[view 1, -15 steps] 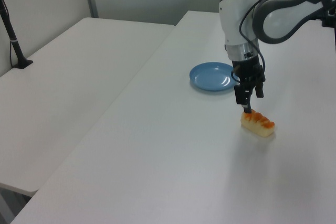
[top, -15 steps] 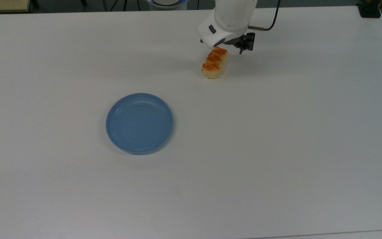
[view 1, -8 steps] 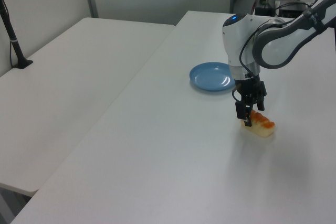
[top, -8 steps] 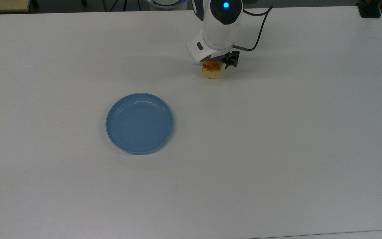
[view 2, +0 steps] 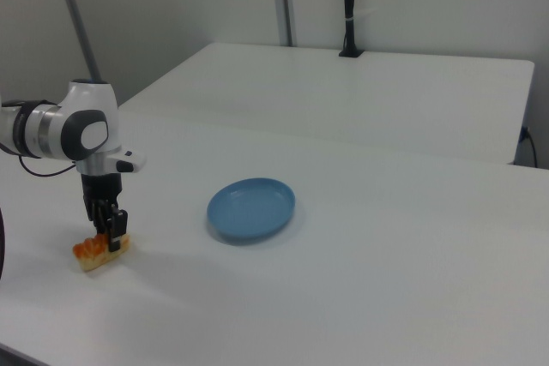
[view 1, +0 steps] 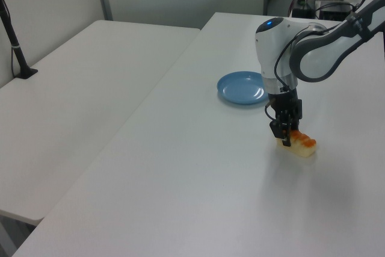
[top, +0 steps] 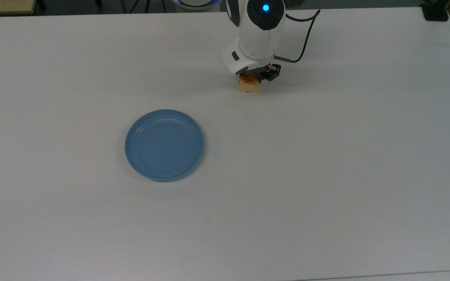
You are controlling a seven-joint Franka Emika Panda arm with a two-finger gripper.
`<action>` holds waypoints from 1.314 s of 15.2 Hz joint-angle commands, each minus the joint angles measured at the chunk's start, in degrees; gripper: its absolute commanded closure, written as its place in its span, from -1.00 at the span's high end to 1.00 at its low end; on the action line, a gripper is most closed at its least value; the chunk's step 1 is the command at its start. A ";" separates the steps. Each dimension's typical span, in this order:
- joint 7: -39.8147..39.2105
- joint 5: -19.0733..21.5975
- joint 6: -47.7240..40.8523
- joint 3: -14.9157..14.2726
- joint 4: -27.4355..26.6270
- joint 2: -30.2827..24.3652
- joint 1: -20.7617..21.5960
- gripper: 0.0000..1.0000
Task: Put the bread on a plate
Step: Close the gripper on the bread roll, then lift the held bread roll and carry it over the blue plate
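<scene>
A white robot arm reaches down over a plain white surface [top: 326, 175]. Its black two-finger claw [view 1: 284, 138] sits low at one end of the small oblong pale-yellow bread roll with orange-brown glazed bumps [view 1: 299, 145], which lies flat on the surface. In the left view, a finger stands on each side of the roll's left end, the jaws narrowly parted around it; whether they are already pressing on it cannot be told.

In the top view, the arm's wrist covers most of the bread roll [top: 248, 84], leaving the near end showing just below the claw [top: 257, 77]. In the right view, the claw [view 2: 111, 233] stands over the right end of the roll [view 2: 97, 253].

The round, shallow blue plate with a raised rim [top: 164, 144] lies well apart from the roll, nearer and to the top view's left. It has nothing on it.

A second ago the claw hung above the roll's far end, with the whole roll in sight from above. Since then it has come down and moved over the roll until its fingers straddle it. The bread itself has not shifted.

This suggests the approach is done and the grasp is the step in hand. Lifting and carrying the roll to the plate remain.
</scene>
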 commanded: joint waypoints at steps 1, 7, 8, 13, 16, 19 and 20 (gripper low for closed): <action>1.91 -0.94 1.75 -0.28 -0.94 0.63 1.88 -0.59; -0.89 -0.94 -7.46 -0.63 2.92 -2.69 -0.31 -0.60; -1.86 -0.94 -9.56 -0.63 4.41 -3.31 -1.19 -0.59; -6.34 -1.46 -15.90 -0.80 13.55 -2.88 -7.69 -0.55; -9.59 -4.35 -15.56 -0.80 17.68 -0.96 -12.34 -0.51; -14.59 -5.25 -15.47 -0.80 24.96 3.96 -18.76 -0.50; -15.74 -5.33 -15.47 -0.80 27.34 5.80 -20.69 -0.50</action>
